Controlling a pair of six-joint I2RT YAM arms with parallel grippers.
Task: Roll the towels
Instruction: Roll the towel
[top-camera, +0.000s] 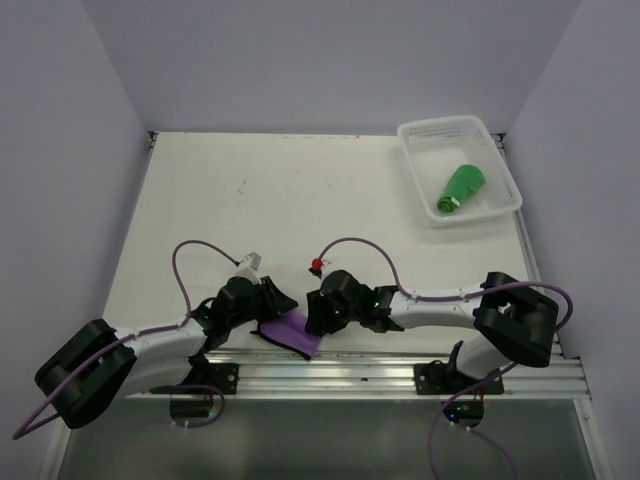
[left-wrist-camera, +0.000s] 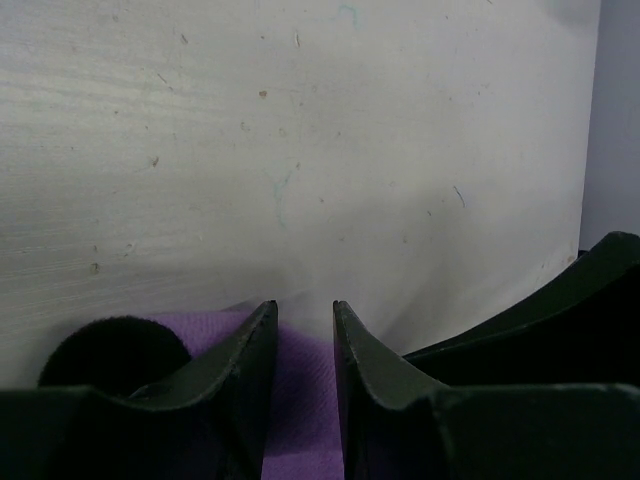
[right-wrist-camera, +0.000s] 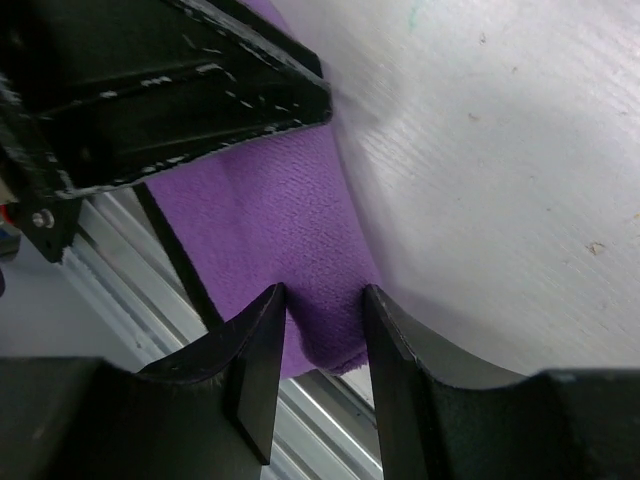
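The bright green soft cloth (top-camera: 462, 187) lies rolled into a short slanted bundle inside the white plastic lattice basket (top-camera: 441, 123) at the far right. The purple cloth with black back and edging (top-camera: 293, 333) lies at the near edge, centre, its left side curled up showing black.

The left tool (left-wrist-camera: 304, 312) points along the white, speckled surface (left-wrist-camera: 300, 140), its two dark fingers (left-wrist-camera: 250, 350) close together and nipping the purple towel (left-wrist-camera: 302, 400), which fills the slit between them. A black rounded edge (left-wrist-camera: 112, 350) of the towel bulges at the left. A black curved part (left-wrist-camera: 560, 310) crosses the lower right corner.
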